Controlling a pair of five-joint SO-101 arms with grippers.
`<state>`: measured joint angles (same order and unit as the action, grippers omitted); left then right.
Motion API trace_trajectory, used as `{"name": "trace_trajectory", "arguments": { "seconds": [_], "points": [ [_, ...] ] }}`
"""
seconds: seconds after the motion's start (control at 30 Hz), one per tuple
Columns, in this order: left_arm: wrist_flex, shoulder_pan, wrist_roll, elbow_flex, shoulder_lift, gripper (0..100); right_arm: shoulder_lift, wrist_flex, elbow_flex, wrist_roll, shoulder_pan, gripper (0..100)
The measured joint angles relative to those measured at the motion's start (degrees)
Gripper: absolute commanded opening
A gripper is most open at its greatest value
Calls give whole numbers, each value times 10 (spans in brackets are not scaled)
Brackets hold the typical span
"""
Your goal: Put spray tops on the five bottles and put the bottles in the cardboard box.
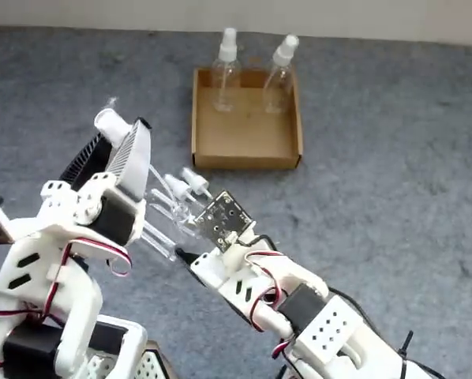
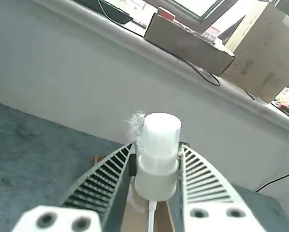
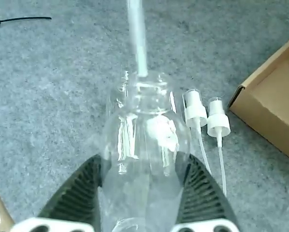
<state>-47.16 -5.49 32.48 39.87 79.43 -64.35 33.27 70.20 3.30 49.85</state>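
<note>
The left gripper (image 2: 156, 150) is closed narrow on a white spray top (image 2: 156, 159). Its ribbed fingers (image 2: 110, 179) press the collar from both sides, and the thin tube (image 2: 151, 217) hangs under the cap. In the high view I see this arm raised at the left side, with the cap upward and the tube slanting down toward the other arm.

The right gripper (image 3: 143, 164) holds a clear bottle (image 3: 142, 135) around its body, with the open neck pointing away from the wrist. The end of the tube is just at the mouth of the bottle. I cannot tell if it is already inside.

Two loose spray tops (image 3: 206, 113) lie side by side on the grey carpet (image 1: 394, 158), just beside the held bottle. The cardboard box (image 1: 244, 162) is at the far side of the table. Two capped bottles (image 1: 252, 75) stand upright in it, along its far wall.
</note>
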Motion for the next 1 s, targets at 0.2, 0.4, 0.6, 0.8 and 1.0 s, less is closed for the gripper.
{"name": "trace_trajectory", "arguments": {
  "seconds": [0.2,0.4,0.6,0.8,1.0],
  "points": [
    [4,0,0,2,0,4,0,0,0,0,0,3],
    [31,3,0,40,0,4,0,0,0,0,0,3],
    [47,1,0,84,-6,4,0,0,0,0,0,3],
    [46,2,0,85,-6,4,0,0,0,0,0,3],
    [-31,3,-11,87,-6,4,0,0,0,-2,0,3]
  ]
}}
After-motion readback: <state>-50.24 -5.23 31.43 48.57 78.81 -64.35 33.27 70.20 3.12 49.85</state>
